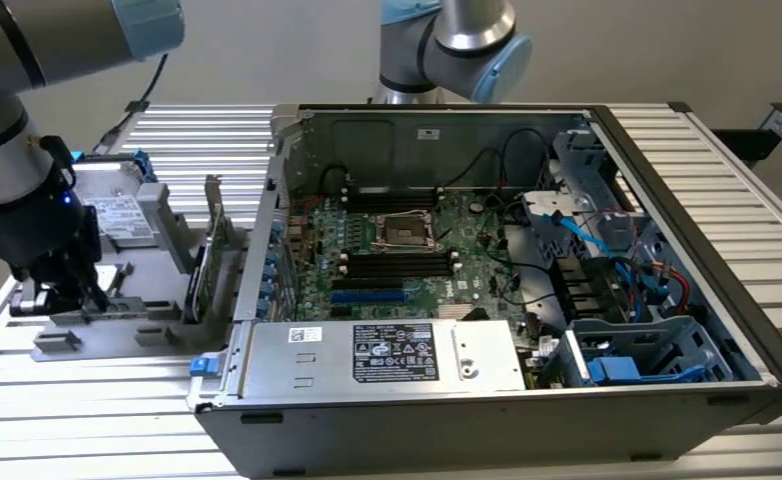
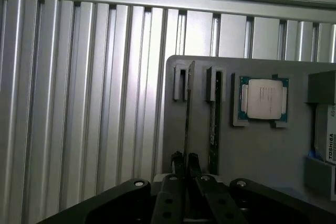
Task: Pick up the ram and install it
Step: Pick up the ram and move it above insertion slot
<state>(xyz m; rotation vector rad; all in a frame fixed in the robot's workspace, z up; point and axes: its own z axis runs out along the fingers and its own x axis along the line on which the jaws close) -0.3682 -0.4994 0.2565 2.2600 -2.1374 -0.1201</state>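
Observation:
The ram is a thin green stick held on edge in my gripper above the grey parts holder. A second, similar stick stands in the slot beside it. My gripper is low over the holder, its two narrow black fingertips pressed on either side of the first stick's near end. The stick has been lifted out of its slot. In the exterior view the gripper hangs over the holder at the exterior view's left, beside the open computer case. Black memory slots lie on the case's motherboard.
A square silver processor rests in a pocket of the holder, and a labelled drive lies past it. A larger card stands upright between holder and case. Everything rests on a ribbed aluminium table. A power supply fills the case's front.

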